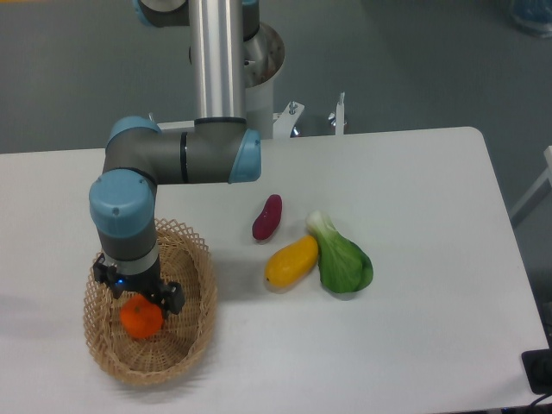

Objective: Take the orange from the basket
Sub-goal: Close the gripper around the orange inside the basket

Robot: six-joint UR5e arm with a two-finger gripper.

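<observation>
White table [414, 328] against grey floor: I am seeing the gripper [141, 304] reaching into the wicker basket [194, 345], its fingers open just above the orange [141, 318]. A dark red fruit [267, 216], yellow-orange fruit [291, 261] and leafy green vegetable [342, 260] are lying nearby.

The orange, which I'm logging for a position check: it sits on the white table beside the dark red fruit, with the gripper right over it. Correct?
Not quite. The camera view shows the orange inside the basket, not on the table beside the dark red fruit. The gripper is indeed right over it.
</observation>
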